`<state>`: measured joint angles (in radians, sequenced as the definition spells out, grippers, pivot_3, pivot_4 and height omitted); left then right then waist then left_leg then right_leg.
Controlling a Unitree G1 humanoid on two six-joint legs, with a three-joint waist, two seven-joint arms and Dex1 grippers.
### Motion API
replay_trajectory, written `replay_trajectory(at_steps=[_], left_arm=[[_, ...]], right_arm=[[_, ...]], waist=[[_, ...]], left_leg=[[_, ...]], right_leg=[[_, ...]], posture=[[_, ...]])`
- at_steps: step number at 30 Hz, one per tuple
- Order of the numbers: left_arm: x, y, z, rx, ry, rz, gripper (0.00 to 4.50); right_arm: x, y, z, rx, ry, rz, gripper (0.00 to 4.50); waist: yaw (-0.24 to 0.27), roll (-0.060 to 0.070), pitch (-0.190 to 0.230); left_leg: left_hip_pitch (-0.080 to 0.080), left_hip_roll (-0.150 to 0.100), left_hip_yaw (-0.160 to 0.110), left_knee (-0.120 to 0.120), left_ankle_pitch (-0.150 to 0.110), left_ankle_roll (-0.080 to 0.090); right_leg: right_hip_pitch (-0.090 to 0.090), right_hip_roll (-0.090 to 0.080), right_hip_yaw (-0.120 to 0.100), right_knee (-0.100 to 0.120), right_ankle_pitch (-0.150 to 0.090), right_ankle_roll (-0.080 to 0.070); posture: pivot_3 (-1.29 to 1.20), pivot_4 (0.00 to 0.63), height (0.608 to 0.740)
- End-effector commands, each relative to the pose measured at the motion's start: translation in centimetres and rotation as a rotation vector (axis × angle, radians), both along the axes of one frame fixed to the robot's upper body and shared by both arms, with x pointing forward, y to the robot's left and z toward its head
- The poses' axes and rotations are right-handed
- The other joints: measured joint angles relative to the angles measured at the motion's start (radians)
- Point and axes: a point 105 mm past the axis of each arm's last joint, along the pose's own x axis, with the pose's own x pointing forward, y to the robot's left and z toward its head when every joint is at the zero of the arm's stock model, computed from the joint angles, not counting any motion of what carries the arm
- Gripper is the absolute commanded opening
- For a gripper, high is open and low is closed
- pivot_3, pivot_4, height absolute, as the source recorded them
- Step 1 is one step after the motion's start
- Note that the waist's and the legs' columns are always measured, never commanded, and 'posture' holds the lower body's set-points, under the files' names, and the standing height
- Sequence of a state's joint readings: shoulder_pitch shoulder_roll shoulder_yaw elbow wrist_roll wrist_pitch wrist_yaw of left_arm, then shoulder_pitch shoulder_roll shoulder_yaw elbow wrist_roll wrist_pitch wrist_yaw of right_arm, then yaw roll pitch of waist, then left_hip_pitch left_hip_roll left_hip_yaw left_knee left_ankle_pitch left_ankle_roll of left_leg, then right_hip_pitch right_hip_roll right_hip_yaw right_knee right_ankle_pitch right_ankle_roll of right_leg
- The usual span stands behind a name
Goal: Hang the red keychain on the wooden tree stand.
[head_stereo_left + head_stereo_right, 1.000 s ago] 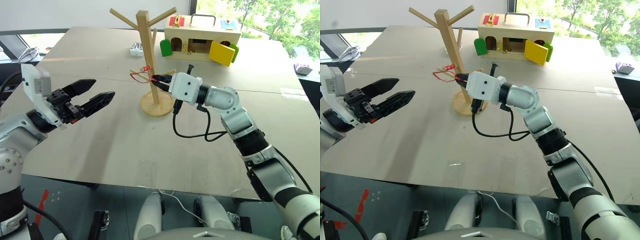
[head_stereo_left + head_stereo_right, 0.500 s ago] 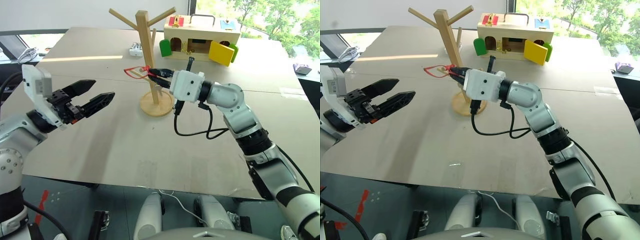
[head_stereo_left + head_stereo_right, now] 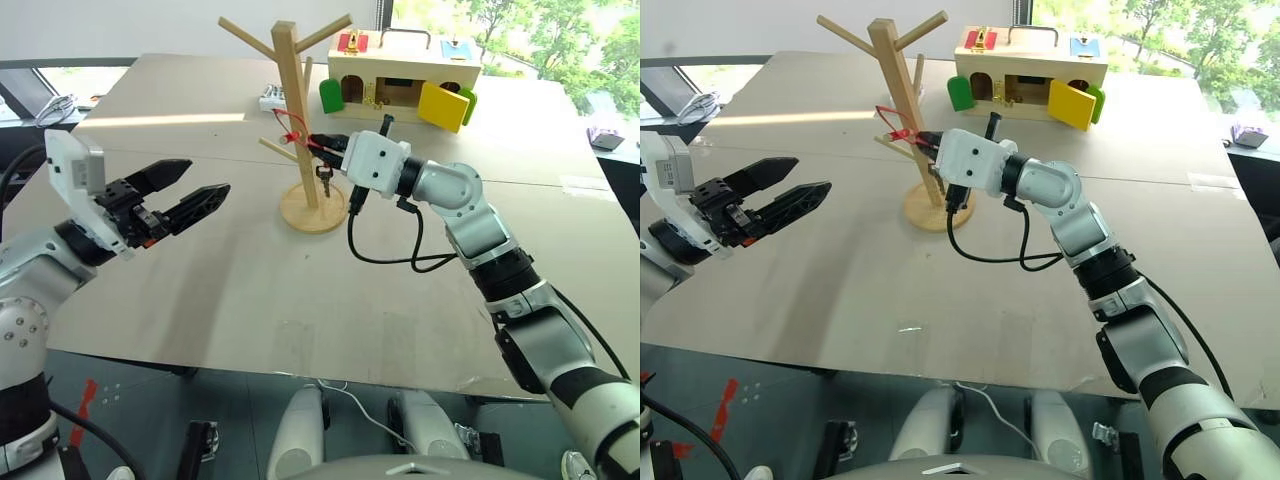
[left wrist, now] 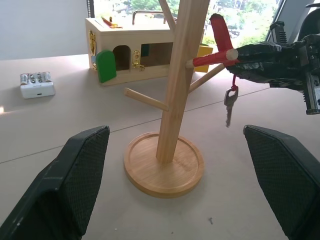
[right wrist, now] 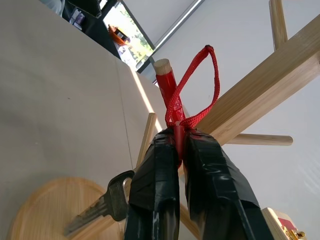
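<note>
The wooden tree stand [image 3: 297,110] rises from its round base [image 3: 313,212] at mid-table. My right gripper [image 3: 320,144] reaches in from the right, level, shut on the red keychain [image 5: 195,84] right beside the post. The cord loop stands up next to a red-taped peg tip [image 5: 163,75]; I cannot tell whether it goes around the peg. The silver key [image 4: 229,103] dangles under the fingers [image 5: 156,175]. My left gripper [image 3: 204,178] hovers open to the left of the stand, apart from it, holding nothing.
A wooden box with coloured doors [image 3: 405,75] stands behind the stand at the back. A small white device [image 3: 272,97] lies behind the post to the left. A black cable [image 3: 385,257] hangs from my right wrist in a loop back to the forearm.
My right gripper has lifted a little and drawn the keychain in against the post; the cord no longer stretches out to the left and the key now hangs free. The left arm has stayed still.
</note>
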<state>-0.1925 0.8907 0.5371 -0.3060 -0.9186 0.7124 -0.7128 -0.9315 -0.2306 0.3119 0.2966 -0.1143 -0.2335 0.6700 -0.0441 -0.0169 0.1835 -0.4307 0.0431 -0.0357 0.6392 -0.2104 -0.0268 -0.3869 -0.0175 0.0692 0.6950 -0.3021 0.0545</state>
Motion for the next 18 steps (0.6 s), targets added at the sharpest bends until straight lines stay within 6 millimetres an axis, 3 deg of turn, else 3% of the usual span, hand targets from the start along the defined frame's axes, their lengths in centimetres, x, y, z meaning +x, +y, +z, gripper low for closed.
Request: replay_trajectory(at_steps=[1,5,18], left_arm=[[-0.4,-0.6,1.1,0.029,-0.053,-0.010,4.50],[-0.3,-0.8,0.9,0.035,-0.050,-0.013,4.50],[-0.3,-0.8,0.9,0.043,-0.043,-0.015,4.50]], right_arm=[[-1.2,0.2,2.7,0.096,-0.074,0.050,0.08],[-1.8,0.2,3.8,0.150,-0.106,0.069,0.08],[-2.2,0.2,1.9,0.097,-0.056,0.088,0.08]], waist=[[0.000,0.000,0.000],[0.000,0.000,0.000],[0.001,0.000,0.000]], left_leg=[[0.000,0.000,0.000,0.000,0.000,0.000],[0.000,0.000,0.000,0.000,0.000,0.000],[0.000,0.000,0.000,0.000,0.000,0.000]], right_leg=[[0.000,0.000,0.000,0.000,0.000,0.000],[0.000,0.000,0.000,0.000,0.000,0.000],[0.000,0.000,0.000,0.000,0.000,0.000]], posture=[[0.00,0.150,0.740],[0.00,0.150,0.740],[0.00,0.150,0.740]])
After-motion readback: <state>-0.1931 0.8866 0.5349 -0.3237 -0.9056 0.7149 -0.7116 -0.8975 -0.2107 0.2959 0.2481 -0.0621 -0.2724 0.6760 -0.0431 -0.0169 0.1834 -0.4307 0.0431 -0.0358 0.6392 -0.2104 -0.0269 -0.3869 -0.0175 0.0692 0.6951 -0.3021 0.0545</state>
